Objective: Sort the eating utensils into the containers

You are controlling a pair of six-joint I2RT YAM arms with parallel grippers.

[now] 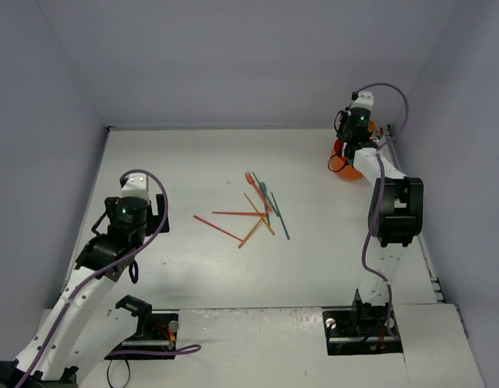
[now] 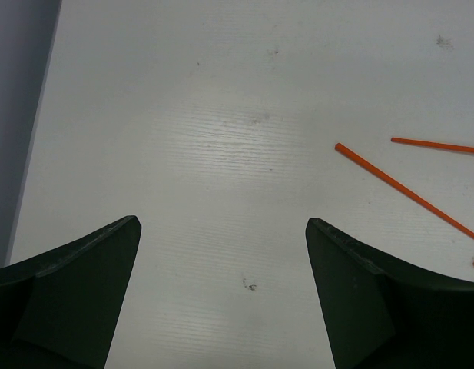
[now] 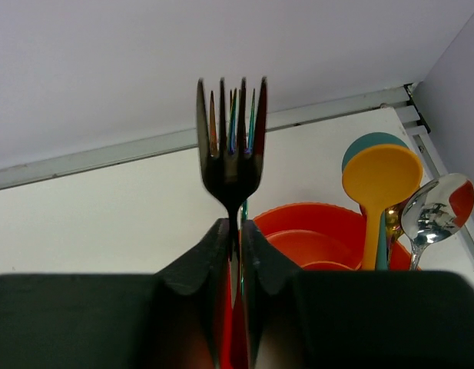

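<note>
While the right pincer (image 3: 235, 234) pinches a dark fork (image 3: 231, 165) at its neck, tines up, the orange cup (image 3: 313, 223) sits just behind it near the far right corner of the desk (image 3: 106, 223), holding an orange spoon (image 3: 381, 177) and a silver spoon (image 3: 436, 209). The left pincer (image 2: 221, 221) gapes wide above bare desk near the left edge; loose utensils (image 1: 261, 212) lie mid-desk.

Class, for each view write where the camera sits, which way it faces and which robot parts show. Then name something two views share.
Top external: above and behind, looking down on the table; left arm and right arm show.
Left wrist: on the left arm, facing down at the table; open left gripper shows.
Right wrist: facing the back wall; right gripper pinches a fork by the holder.
Shared: an orange stick, in top and left wrist.
</note>
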